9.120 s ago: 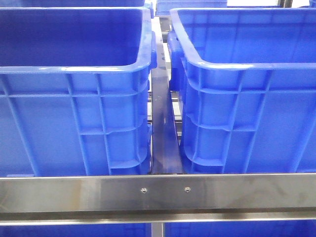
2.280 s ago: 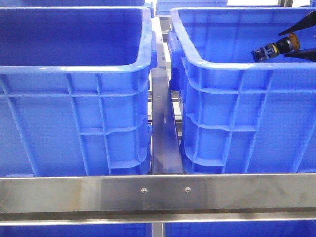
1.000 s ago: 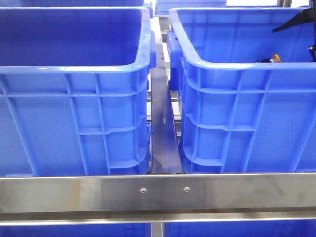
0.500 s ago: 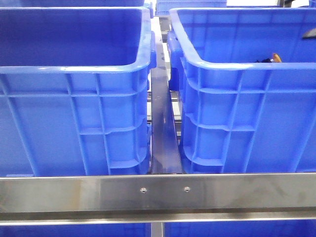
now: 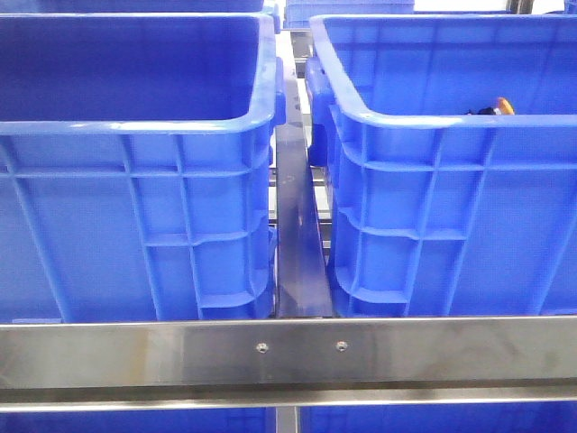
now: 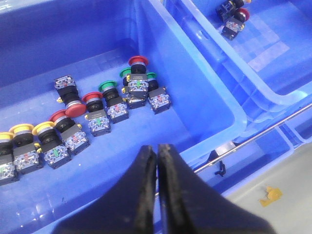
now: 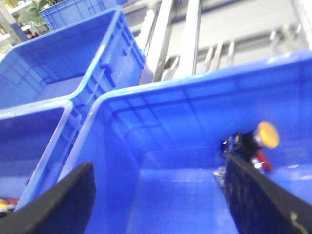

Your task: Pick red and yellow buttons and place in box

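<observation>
1. Two large bright-blue moulded plastic crates with rolled rims and ribbed outer walls are seen side by side in the front view, the left crate (image 5: 135,180) and the right crate (image 5: 451,180), with a narrow dark metal strip (image 5: 297,234) between them.
2. A brushed stainless-steel crossbar (image 5: 288,356) with two small screws is seen across the foreground, in front of both crates.
3. A push-button part with a dark cylindrical body and a round orange-yellow cap (image 5: 496,107) is seen inside the right crate, just above its near rim in the front view. In the right wrist view the same part (image 7: 253,140) is seen close to the inner wall of the crate (image 7: 161,146); whether it rests on the floor cannot be told.
4. The right claw (image 7: 156,195) is seen spread wide, its two dark fingers (image 7: 63,204) well apart, with nothing between them, above the inside of the crate.
5. The left claw (image 6: 157,161) is seen closed, its black fingers (image 6: 144,175) pressed together with nothing between them.
6. A row of push-button parts (image 6: 83,124) is seen below the left claw on the floor of a blue bin (image 6: 195,73): yellow-capped ones (image 6: 29,131) at one end, red-capped ones (image 6: 73,109) in the middle, green-capped ones (image 6: 108,87) further along, and a red mushroom-capped one (image 6: 138,62) at the far end.
7. A red-capped button part (image 6: 234,17) is seen in a neighbouring blue bin (image 6: 273,58).
8. A small yellow scrap (image 6: 269,195) is seen on the grey floor beside the bins.
</observation>
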Available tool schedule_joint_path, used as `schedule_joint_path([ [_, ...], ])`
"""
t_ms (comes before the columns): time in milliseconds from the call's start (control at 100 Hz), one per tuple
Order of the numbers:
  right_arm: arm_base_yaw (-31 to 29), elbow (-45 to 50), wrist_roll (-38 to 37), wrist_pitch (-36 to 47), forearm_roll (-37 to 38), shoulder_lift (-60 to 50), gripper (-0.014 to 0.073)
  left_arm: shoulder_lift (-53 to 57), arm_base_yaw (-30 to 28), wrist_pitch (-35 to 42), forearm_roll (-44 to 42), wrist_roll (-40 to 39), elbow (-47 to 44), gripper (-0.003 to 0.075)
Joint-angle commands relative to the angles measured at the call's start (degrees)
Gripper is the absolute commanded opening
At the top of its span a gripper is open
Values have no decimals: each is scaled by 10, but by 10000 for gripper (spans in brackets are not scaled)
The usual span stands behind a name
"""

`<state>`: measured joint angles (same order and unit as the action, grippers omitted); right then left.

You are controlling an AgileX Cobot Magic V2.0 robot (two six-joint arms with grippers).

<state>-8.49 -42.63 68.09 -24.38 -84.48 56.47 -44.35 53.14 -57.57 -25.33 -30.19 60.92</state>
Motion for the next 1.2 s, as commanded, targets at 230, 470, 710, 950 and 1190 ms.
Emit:
schedule_joint_path([
  [230,1,101,14,33,94,-231,570,-3,3,32,-15,-4,14,-19],
  [470,1,149,14,39,113,-368,484,-3,3,32,-15,-4,14,-19],
  [710,1,151,14,40,113,-393,32,-3,3,32,-15,-4,14,-19],
  [950,1,151,14,41,113,-393,-68,-3,3,32,-15,-4,14,-19],
  [1190,1,151,14,41,113,-393,-68,-3,3,32,-15,-4,14,-19],
])
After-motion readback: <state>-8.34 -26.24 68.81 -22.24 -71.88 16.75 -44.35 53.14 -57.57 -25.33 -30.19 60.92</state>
